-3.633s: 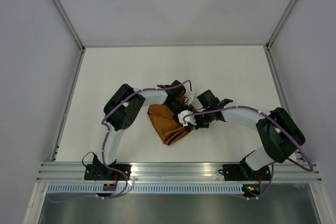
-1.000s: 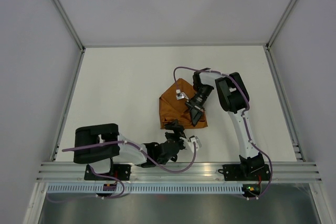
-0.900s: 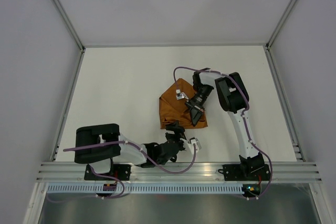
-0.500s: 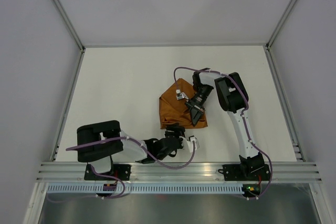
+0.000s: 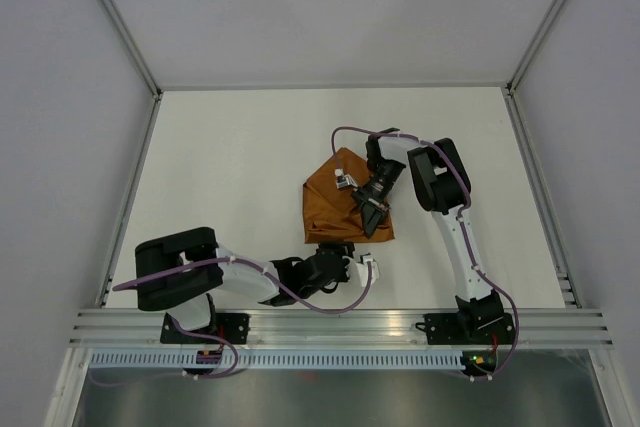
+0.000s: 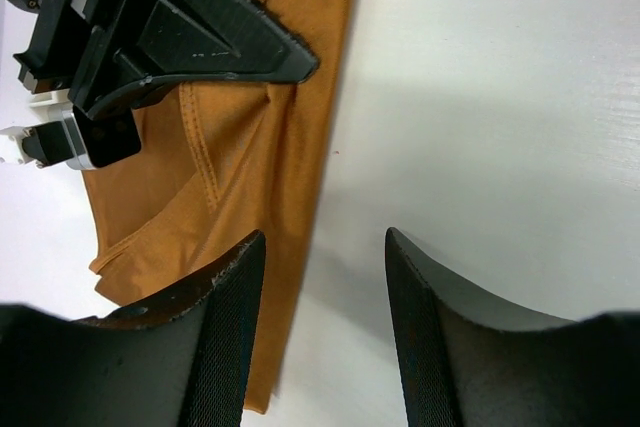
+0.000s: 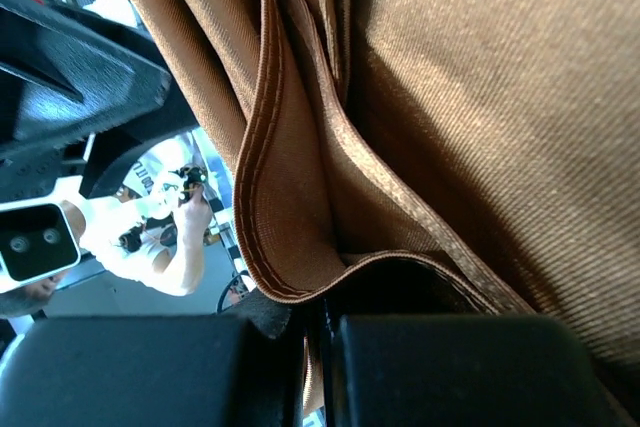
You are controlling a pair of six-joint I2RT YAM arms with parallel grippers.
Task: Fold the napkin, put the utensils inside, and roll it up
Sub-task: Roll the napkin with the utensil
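The napkin (image 5: 335,197) is a rust-orange cloth lying folded and bunched at mid table. My right gripper (image 5: 368,223) lies on its right part and is shut on a hemmed fold of it; the cloth (image 7: 440,97) fills the right wrist view above the closed jaws (image 7: 320,322). My left gripper (image 5: 333,248) is open and empty at the napkin's near edge. In the left wrist view the left gripper (image 6: 322,247) straddles the cloth's edge (image 6: 250,147), with one fingertip (image 6: 245,257) over cloth and the other over bare table. The utensils are not in view.
The white table (image 5: 220,167) is bounded by metal frame rails at left (image 5: 130,197), right (image 5: 535,177) and the near edge (image 5: 340,322). The right gripper's black body (image 6: 180,27) shows at upper left in the left wrist view.
Since 3.6 s ago the napkin has moved right and been refolded, and the left arm has drawn back to the near edge. Over the last second the left gripper shifted slightly; the right is moving too.
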